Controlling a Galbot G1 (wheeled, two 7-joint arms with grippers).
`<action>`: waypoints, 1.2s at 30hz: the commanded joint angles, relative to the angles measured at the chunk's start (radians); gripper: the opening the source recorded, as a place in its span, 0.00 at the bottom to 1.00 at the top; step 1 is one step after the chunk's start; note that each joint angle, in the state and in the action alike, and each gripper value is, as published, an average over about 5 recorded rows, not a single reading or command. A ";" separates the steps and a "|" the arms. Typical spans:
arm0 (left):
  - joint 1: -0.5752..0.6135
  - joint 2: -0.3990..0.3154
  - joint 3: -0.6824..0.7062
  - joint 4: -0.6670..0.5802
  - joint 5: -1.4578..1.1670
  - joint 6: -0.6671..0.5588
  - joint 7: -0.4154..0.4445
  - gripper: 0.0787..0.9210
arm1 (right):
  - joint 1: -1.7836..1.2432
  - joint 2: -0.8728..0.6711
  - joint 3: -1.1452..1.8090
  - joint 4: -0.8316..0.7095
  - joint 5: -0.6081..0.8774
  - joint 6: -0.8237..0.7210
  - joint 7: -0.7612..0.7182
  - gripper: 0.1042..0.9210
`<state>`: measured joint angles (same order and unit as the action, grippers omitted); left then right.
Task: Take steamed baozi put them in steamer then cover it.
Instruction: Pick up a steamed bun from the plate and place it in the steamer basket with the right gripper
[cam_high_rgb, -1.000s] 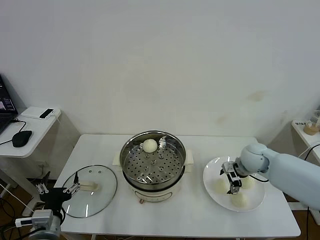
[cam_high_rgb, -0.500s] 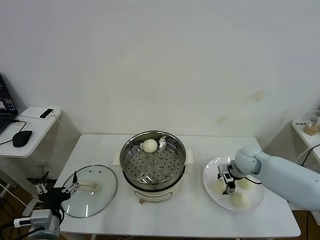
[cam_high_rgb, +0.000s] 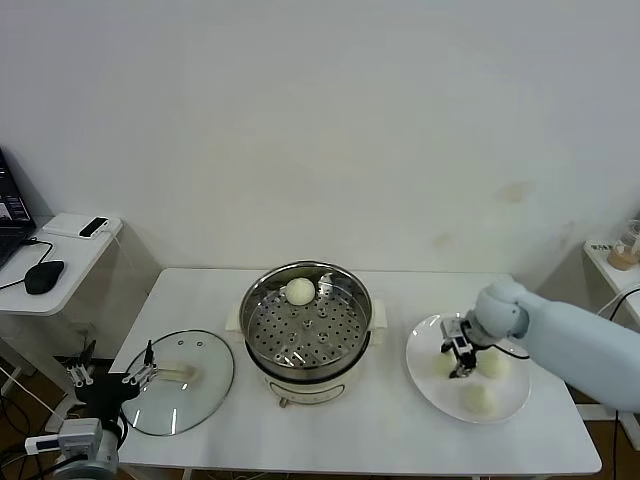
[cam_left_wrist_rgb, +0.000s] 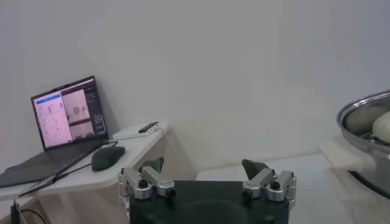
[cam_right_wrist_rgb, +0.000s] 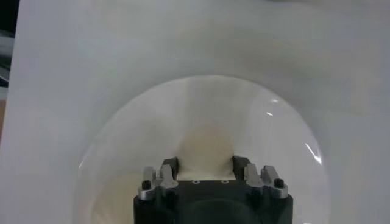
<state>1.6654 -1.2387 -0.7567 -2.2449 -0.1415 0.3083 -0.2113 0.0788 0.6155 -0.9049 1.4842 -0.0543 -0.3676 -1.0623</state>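
My right gripper (cam_high_rgb: 458, 358) is over the left part of the white plate (cam_high_rgb: 424, 388), shut on one steamed baozi (cam_high_rgb: 441, 366). In the right wrist view this cream bun (cam_right_wrist_rgb: 207, 146) fills the gap between the fingers (cam_right_wrist_rgb: 169, 167). Two more baozi (cam_high_rgb: 493, 365) (cam_high_rgb: 478, 400) lie on the plate. Another baozi (cam_high_rgb: 299, 291) rests on the perforated tray at the back of the steel steamer (cam_high_rgb: 306, 332). The glass cover (cam_high_rgb: 183, 381) lies flat on the table to the left. My left gripper (cam_high_rgb: 110, 378) (cam_left_wrist_rgb: 204, 167) waits open at the cover's left edge, holding nothing.
A side table at the far left carries a laptop (cam_left_wrist_rgb: 64, 115), a mouse (cam_high_rgb: 43, 277) and a small device (cam_high_rgb: 93, 227). Another small shelf with a jar (cam_high_rgb: 622, 255) stands at the far right. The steamer's rim (cam_left_wrist_rgb: 365, 119) shows in the left wrist view.
My right gripper has gone from open to shut on the left baozi on the plate, shifting slightly leftward and back. The left arm has stayed put.
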 joint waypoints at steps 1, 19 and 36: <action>0.000 -0.001 0.006 -0.003 0.001 0.000 0.000 0.88 | 0.283 -0.004 -0.057 0.067 0.108 -0.014 -0.019 0.58; 0.009 0.005 -0.006 -0.009 -0.004 -0.001 0.003 0.88 | 0.606 0.415 -0.237 0.058 0.417 -0.152 0.084 0.59; -0.003 -0.004 -0.023 0.006 -0.009 0.001 0.006 0.88 | 0.411 0.708 -0.293 -0.124 0.569 -0.306 0.200 0.59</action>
<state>1.6634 -1.2402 -0.7776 -2.2430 -0.1502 0.3102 -0.2067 0.5384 1.1826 -1.1603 1.4227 0.4328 -0.5977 -0.9098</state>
